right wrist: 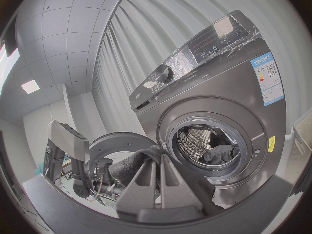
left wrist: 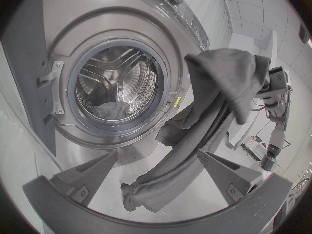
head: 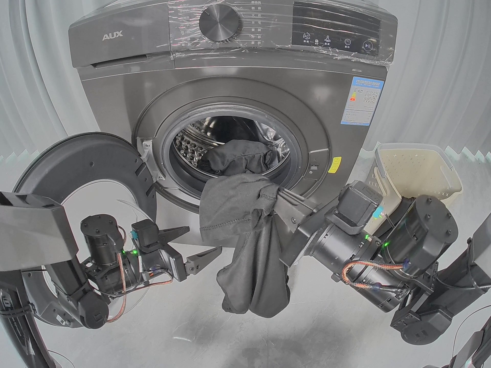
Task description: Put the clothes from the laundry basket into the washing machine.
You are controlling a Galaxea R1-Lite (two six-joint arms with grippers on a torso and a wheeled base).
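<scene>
The right gripper [head: 279, 192] is closed on a dark grey garment [head: 245, 231], its tips buried in the fold, just before the open mouth of the washing machine [head: 230, 83]. The cloth hangs down long; which kind of clothing it is I cannot tell. A second dark garment [head: 238, 157] lies inside the drum [head: 190, 146]. The left gripper [head: 204, 238] is low beside the open door [head: 76, 164], jaws wide apart, holding nothing. The laundry basket [head: 414, 169] stands right of the machine, partly hidden behind the right arm.
</scene>
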